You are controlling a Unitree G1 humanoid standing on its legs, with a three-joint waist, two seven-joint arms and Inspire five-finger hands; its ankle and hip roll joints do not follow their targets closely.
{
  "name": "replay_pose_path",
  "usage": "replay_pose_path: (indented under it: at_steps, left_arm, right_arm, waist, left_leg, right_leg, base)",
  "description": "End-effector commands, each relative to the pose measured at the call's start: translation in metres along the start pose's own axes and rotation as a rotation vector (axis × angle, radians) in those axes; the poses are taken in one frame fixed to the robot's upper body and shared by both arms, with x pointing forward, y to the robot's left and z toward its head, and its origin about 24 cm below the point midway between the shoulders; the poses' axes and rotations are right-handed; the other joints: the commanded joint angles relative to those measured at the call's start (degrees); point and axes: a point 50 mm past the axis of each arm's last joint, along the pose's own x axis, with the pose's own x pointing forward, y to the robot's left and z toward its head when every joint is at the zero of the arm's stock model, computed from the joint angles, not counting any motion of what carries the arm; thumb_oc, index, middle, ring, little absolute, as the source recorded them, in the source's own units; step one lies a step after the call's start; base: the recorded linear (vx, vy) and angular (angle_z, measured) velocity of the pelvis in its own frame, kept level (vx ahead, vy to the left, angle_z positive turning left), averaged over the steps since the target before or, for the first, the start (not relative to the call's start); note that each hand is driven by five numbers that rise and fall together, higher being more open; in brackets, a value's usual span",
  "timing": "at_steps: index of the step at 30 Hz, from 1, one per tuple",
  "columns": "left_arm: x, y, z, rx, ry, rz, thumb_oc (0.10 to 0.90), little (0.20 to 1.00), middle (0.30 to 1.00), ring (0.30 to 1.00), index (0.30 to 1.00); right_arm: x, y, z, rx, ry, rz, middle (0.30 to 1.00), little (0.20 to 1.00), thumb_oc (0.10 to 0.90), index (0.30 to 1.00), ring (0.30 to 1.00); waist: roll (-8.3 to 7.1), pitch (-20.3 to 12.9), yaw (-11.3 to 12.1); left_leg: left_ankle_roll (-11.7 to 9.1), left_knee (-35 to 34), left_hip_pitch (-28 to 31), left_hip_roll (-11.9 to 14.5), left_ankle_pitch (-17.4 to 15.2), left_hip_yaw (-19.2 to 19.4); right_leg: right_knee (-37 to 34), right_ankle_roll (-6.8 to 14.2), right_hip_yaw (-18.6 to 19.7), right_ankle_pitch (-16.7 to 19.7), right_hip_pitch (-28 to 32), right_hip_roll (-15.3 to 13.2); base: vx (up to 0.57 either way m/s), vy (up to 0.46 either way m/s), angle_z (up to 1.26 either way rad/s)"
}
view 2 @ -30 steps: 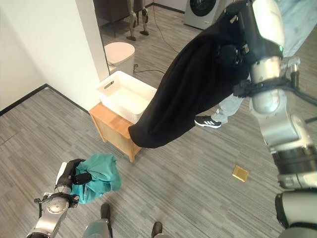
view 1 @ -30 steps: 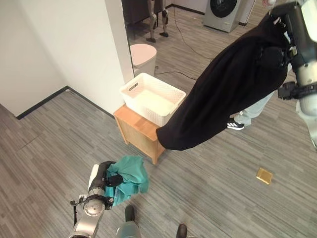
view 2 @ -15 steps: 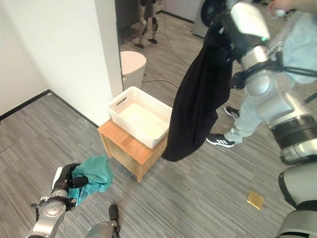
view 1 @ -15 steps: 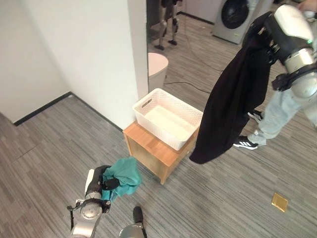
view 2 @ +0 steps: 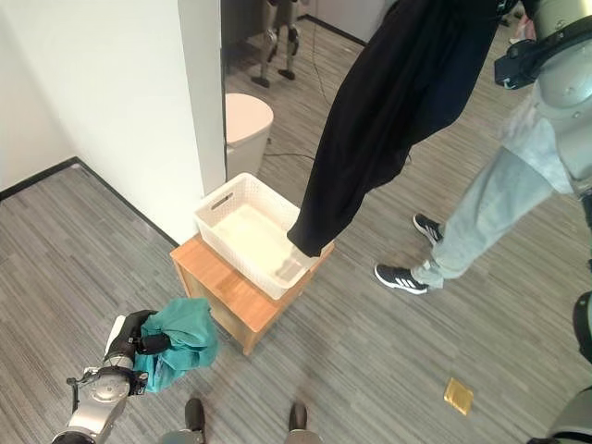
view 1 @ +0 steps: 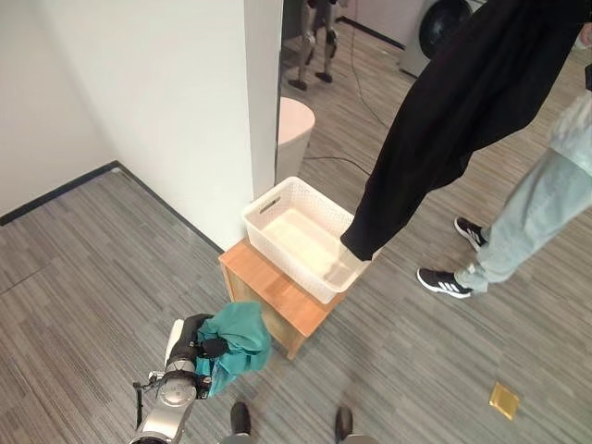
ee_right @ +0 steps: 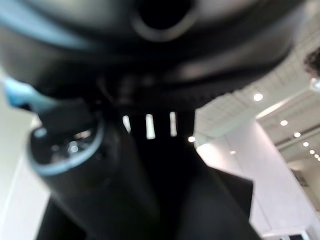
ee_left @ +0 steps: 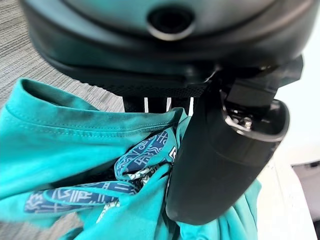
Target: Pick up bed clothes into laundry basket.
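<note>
Lower left, the left hand [view 1: 190,344] clutches a teal cloth [view 1: 237,340]; the right hand [ee_right: 100,170] grips a black garment [view 1: 453,120] whose hem dips into the basket [view 1: 287,236], centre frame.

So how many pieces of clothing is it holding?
2: a teal garment gripped in the left hand low by the wooden stand, and a black garment hanging from the raised right arm, its bottom end inside the white basket.

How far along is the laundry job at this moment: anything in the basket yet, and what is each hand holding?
Nothing is fully in the basket yet. In hand: the right hand holds the black garment high, its lower end hanging at the basket's near rim. The left hand is shut on the teal garment, low beside the wooden stand. Left: let the black one go into the basket, then bring the teal one over.
</note>
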Motion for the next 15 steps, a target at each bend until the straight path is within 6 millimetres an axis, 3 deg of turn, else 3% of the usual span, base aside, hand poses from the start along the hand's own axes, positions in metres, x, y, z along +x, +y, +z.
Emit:
replay_pose_path:
  at_steps: [1,8,15]
  left_arm:
    - [-0.003,0.006,0.021,-0.004,-0.157,-0.023,0.4,0.3,0.3,0.3,0.3]
    - [-0.007,-0.001,0.011,-0.019,-0.125,-0.046,0.4,0.3,0.3,0.3,0.3]
    - [-0.011,-0.001,-0.001,-0.041,-0.077,-0.045,0.4,0.3,0.3,0.3,0.3]
  right_arm:
    - [0.017,-0.068,0.015,0.062,-0.022,-0.25,0.3,0.3,0.4,0.3,0.3]
    - [0.028,-0.061,0.006,0.063,0.063,-0.221,0.3,0.3,0.4,0.3,0.3]
    - [0.029,-0.045,-0.015,0.139,0.203,-0.222,0.3,0.3,0.4,0.3,0.3]
  waist:
    - [-2.84,-7.9,4.6]
    - [-3.16,-9.1,5.7]
    - [-3.22,-8.9,8.2]
  left_leg:
    - [-2.7,0.3,0.2,2.0,-4.2,1.2]
    - [-3.6,0.3,0.1,2.7,-4.1,-0.1]
    - [-4.1,0.3,-1.4,2.9,-3.7,-2.2]
  right_leg:
    - [0.5,4.5,-2.0,2.0,0.9,-1.9]
    - [-0.3,4.4,-3.8,0.7,3.0,-1.3]
    - [-0.3,4.4,-5.6,-0.1,3.8,-1.2]
  base:
    - [0.11,-0.057,-0.02]
    - [0.06,-0.017,0.03]
    - [0.03,0.005,0.17]
